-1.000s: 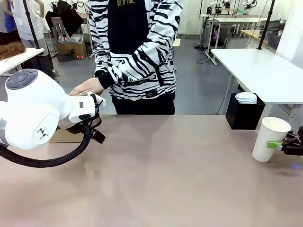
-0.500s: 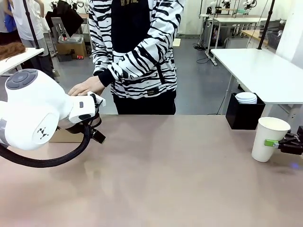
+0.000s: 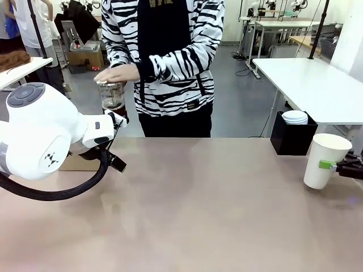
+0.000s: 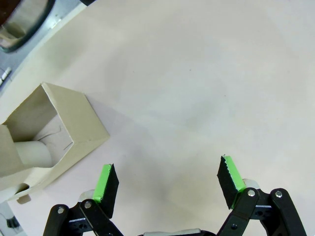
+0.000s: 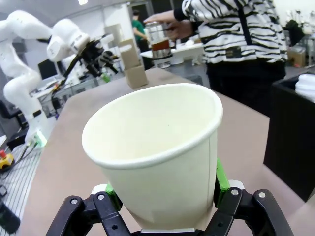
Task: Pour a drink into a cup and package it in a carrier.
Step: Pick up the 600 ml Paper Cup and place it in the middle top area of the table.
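Observation:
The white paper cup (image 3: 323, 161) hangs tilted just above the table's right edge, my right gripper (image 3: 333, 165) shut on its side. In the right wrist view the cup (image 5: 152, 147) stands close up between the green pads (image 5: 221, 181), its inside dry. Across the table at the far left, the person's hand (image 3: 118, 73) holds the glass press jug (image 3: 113, 97) at waist height, with the dark drink (image 5: 158, 47) low inside. My left gripper (image 4: 167, 182) hangs open over bare table beside the brown cardboard carrier (image 4: 54, 132). The left arm half hides the carrier (image 3: 74, 164) in the front view.
The big white left arm (image 3: 39, 133) and its black cable fill the left foreground. A black bin with white lids (image 3: 294, 131) stands on the table at its far right corner. A person in a striped top (image 3: 170, 62) stands at the far side.
The person has lifted the press jug from the table up to waist height. My right gripper has raised and tilted the cup slightly. The left arm has stayed still.

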Robot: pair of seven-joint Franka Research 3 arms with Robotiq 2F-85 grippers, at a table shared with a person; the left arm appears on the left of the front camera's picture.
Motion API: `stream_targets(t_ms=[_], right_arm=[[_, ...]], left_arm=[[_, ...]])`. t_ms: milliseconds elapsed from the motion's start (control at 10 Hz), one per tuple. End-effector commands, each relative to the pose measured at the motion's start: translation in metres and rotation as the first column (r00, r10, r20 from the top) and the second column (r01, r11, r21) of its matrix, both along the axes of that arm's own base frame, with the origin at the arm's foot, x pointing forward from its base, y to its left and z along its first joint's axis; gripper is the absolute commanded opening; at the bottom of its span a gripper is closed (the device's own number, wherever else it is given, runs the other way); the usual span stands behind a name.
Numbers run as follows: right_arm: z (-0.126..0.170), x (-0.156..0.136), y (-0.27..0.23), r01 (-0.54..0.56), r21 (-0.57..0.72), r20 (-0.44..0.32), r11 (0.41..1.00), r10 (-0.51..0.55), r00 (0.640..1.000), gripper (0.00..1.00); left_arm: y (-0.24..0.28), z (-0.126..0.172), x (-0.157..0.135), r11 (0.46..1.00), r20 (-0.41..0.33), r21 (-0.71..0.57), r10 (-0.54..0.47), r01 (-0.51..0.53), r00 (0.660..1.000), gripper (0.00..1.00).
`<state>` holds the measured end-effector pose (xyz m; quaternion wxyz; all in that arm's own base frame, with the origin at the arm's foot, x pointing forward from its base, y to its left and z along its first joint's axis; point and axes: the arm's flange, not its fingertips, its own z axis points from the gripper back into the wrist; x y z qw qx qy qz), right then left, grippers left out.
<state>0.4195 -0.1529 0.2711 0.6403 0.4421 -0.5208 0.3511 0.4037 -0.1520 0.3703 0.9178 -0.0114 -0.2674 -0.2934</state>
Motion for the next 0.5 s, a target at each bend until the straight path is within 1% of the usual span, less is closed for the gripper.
stream_targets(t_ms=[0,200,300,400], right_arm=[[0.062,-0.007,0.04,0.127,-0.018,-0.028,0.992,-0.128,0.991,0.81],[0.101,0.005,0.081,0.173,-0.009,-0.027,0.985,-0.173,0.984,0.81],[0.117,0.014,0.11,0.172,-0.009,-0.021,0.985,-0.172,0.985,0.81],[0.13,0.03,0.146,0.177,-0.021,-0.006,0.984,-0.178,0.984,0.81]], left_arm=[[0.0,0.0,0.0,1.0,0.0,-0.001,0.0,0.0,1.0,1.0],[0.0,0.0,0.0,1.0,0.0,-0.001,0.0,0.0,1.0,1.0],[0.0,0.0,0.0,1.0,0.0,-0.001,0.0,0.0,1.0,1.0],[0.0,0.0,0.0,1.0,0.0,-0.001,0.0,0.0,1.0,1.0]])
